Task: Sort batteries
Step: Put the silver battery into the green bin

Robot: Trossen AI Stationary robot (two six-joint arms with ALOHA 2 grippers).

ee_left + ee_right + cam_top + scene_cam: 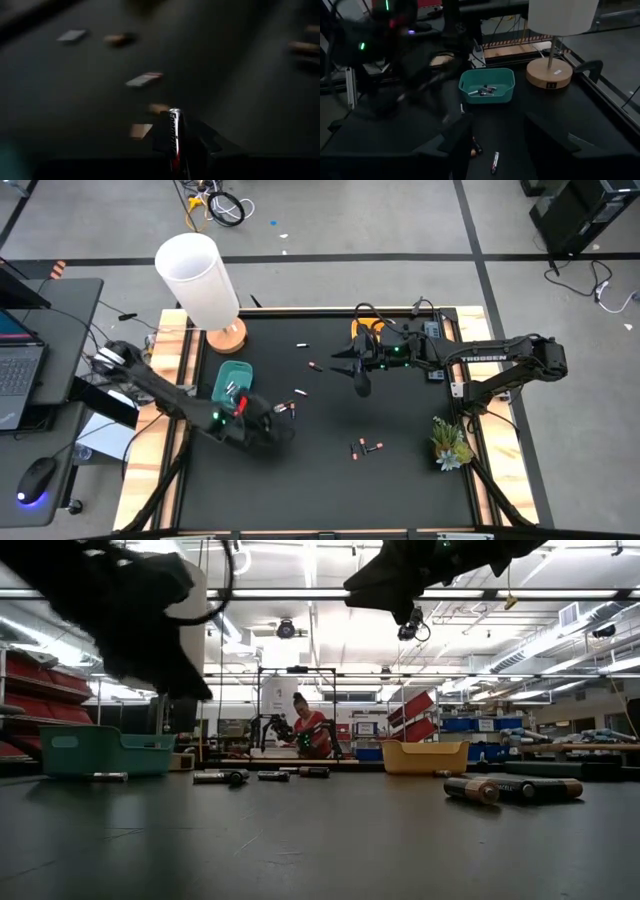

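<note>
L gripper (262, 423) is raised well above the table near teal bin (232, 383), arm reaching in from table's left, clamped on battery (173, 137). R gripper (492, 137) hovers mid-table, fingers apart, empty.

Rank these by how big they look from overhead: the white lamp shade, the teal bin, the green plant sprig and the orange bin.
1. White cylindrical lamp shade, though it stands nearer the camera.
2. Teal plastic bin.
3. Green plant sprig.
4. Orange bin, mostly hidden by the right arm, so unsure.
</note>
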